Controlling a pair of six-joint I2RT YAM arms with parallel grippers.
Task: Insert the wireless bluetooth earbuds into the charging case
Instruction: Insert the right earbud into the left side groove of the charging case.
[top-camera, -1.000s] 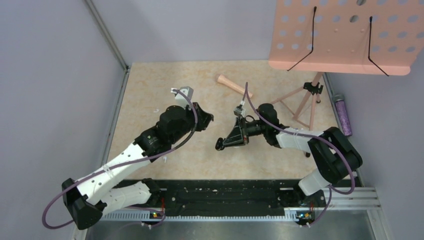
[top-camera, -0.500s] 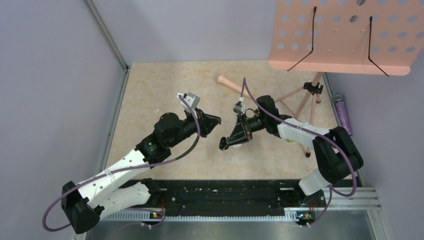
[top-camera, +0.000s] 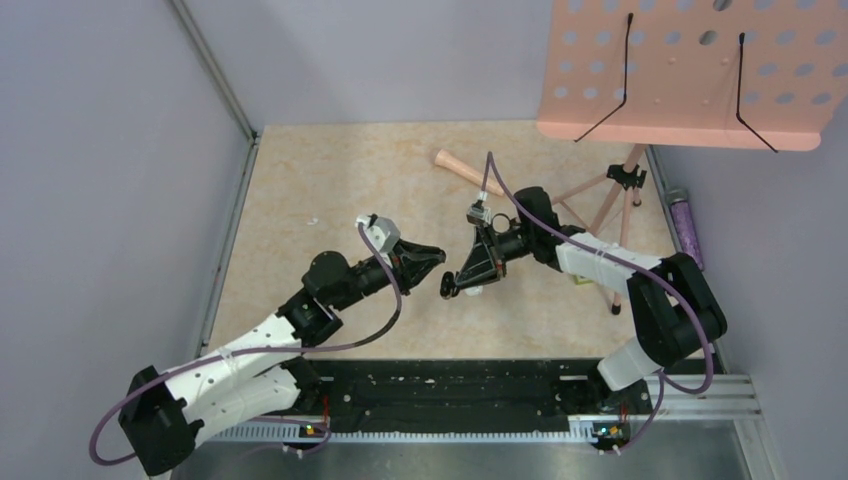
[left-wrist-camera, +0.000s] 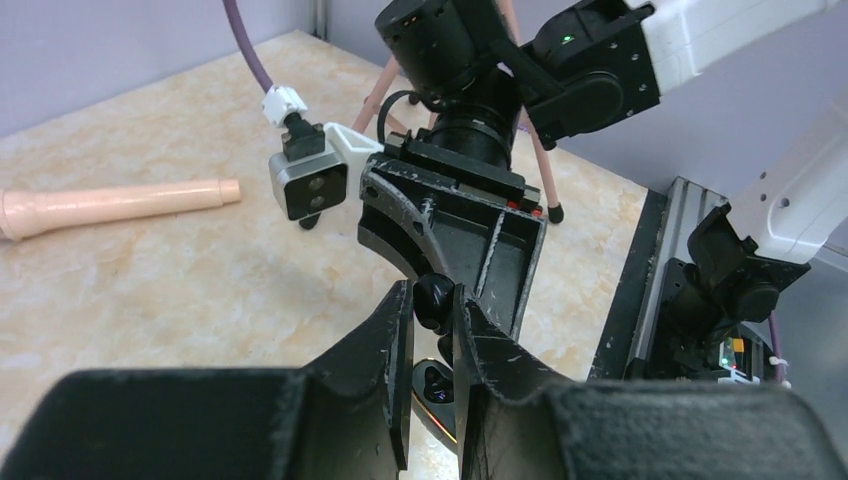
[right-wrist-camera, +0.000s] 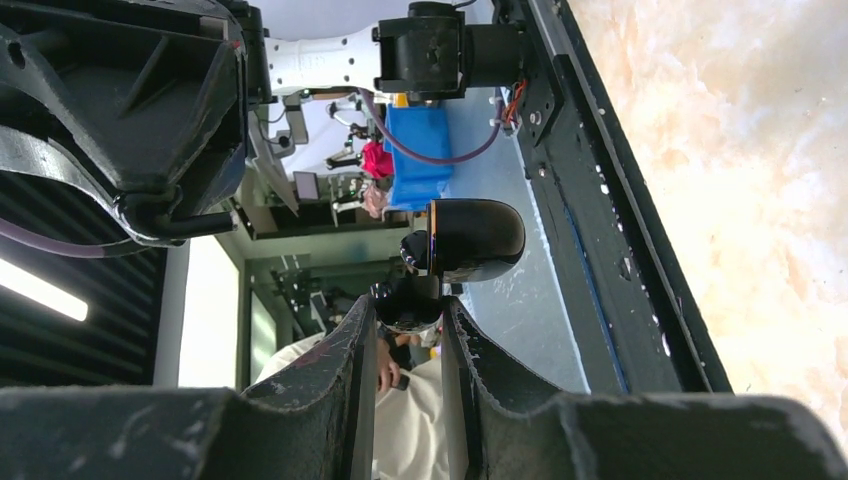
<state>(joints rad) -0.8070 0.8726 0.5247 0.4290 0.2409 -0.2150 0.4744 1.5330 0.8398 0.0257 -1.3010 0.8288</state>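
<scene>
My left gripper (left-wrist-camera: 432, 302) is shut on a small glossy black earbud (left-wrist-camera: 433, 298) at its fingertips; no white earbud shows. Right below it sits the open black charging case (left-wrist-camera: 438, 386), held by my right gripper (right-wrist-camera: 408, 312). In the right wrist view the case's base (right-wrist-camera: 407, 305) is pinched between the fingers and its rounded lid (right-wrist-camera: 476, 240) stands open above. From above, my left gripper (top-camera: 433, 256) points right, its tip almost touching my right gripper (top-camera: 455, 286) and the case (top-camera: 449, 289). I cannot tell whether a second earbud lies in the case.
A pink music stand (top-camera: 690, 70) with tripod legs (top-camera: 600, 205) stands at the back right. A pink tube (top-camera: 462, 168) lies on the table behind the grippers. A purple bottle (top-camera: 686, 228) lies at the right edge. A black rail (top-camera: 450, 390) runs along the near edge.
My left gripper has turned and moved a little closer to the right gripper's tip. The right gripper with the case has shifted only slightly.
</scene>
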